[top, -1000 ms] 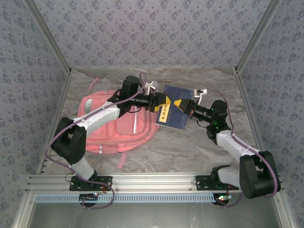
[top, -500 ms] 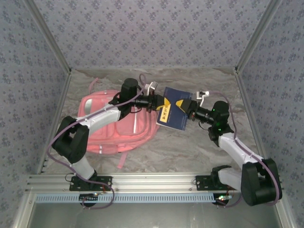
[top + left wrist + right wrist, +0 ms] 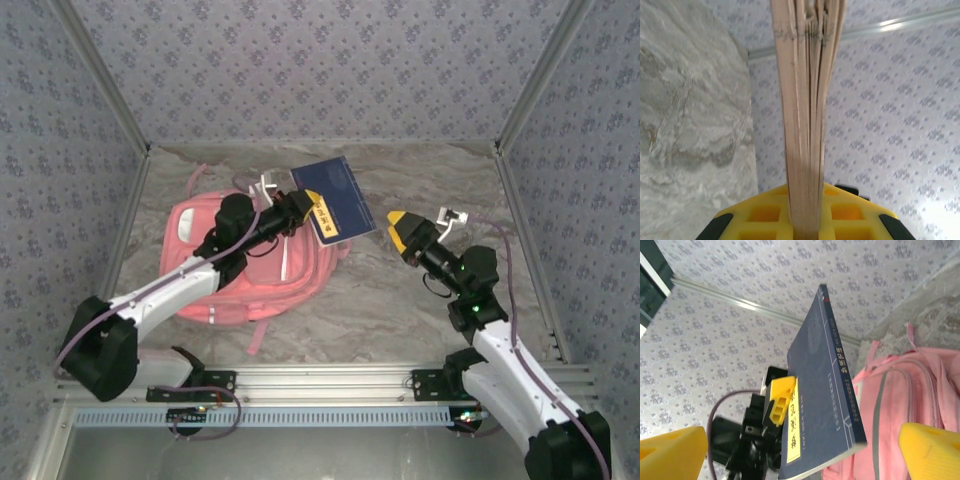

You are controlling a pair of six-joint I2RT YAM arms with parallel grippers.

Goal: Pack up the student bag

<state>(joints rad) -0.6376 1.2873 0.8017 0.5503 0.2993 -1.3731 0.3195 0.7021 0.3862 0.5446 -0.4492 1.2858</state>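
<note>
Left gripper (image 3: 303, 207) holds a dark blue book (image 3: 335, 192) over the far-right corner of the pink backpack (image 3: 205, 235); right gripper (image 3: 407, 235) gapes right of it.

Layout on the table (image 3: 400, 300). The bag (image 3: 300, 280) lies flat on the left half, well behind the rail (image 3: 330, 383) that runs along the near edge and carries both arm bases. The left arm reaches from the near left corner diagonally across the bag; the left gripper (image 3: 303, 207) sits above the bag's far right corner. The book (image 3: 335, 198) is clamped between its jaws and extends to the right and rearward, past the bag's right edge. The right gripper (image 3: 420, 225) stands to the right of the book, apart from it, over bare table right of centre.
</note>
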